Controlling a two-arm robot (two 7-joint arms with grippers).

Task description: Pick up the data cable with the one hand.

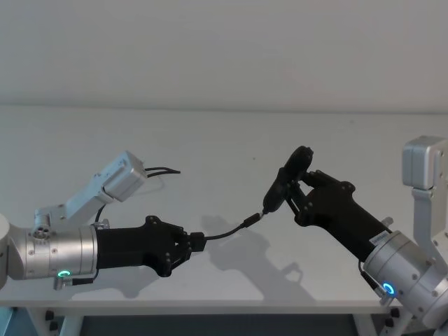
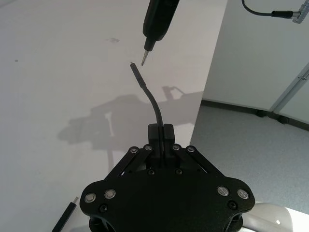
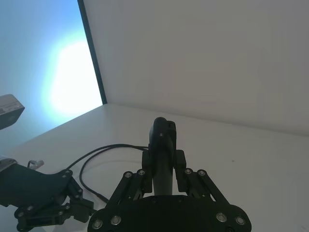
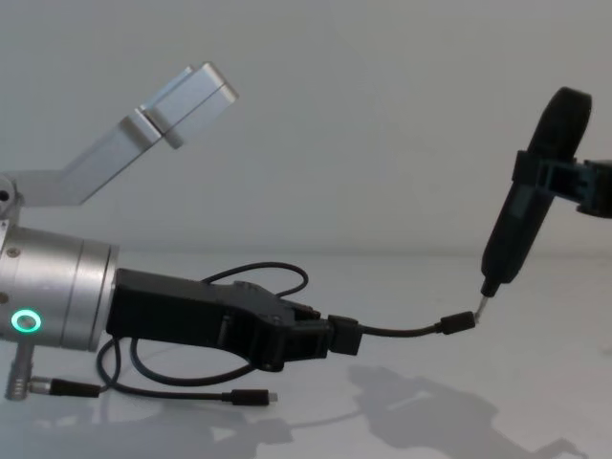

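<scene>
Left gripper (image 1: 198, 241): the black angular two-jaw tool on a silver cylinder (image 1: 63, 252) with a glowing green ring (image 4: 26, 320) reaches in low over the table from the robot's left. Its fingertips (image 2: 153, 135) are pressed together on the data cable.
Data cable (image 4: 402, 332): pinched a little behind one end — the short free stretch curves forward and up in the air. Its small plug (image 4: 457, 323) sits just beside the metal point of the tool opposite; whether the two touch cannot be told. The rest of the thin black cord loops back beneath the gripper and lies on the table, where its far plug (image 4: 253, 396) rests with the metal tip showing.
Right gripper (image 1: 298, 190): raised from the robot's right, jaws clamped around a dark pen-shaped tool (image 1: 283, 183), which is held tilted with its point down towards the cable's lifted end.
Surface: a plain white table (image 1: 224, 140), matt, with soft grey shadows of both arms falling across it.
Room: a bare white wall (image 1: 224, 49) behind. The left wrist view shows grey floor (image 2: 251, 145) beyond the table's edge, and the right wrist view a bright bluish pane (image 3: 48, 72) edged by a dark frame.
</scene>
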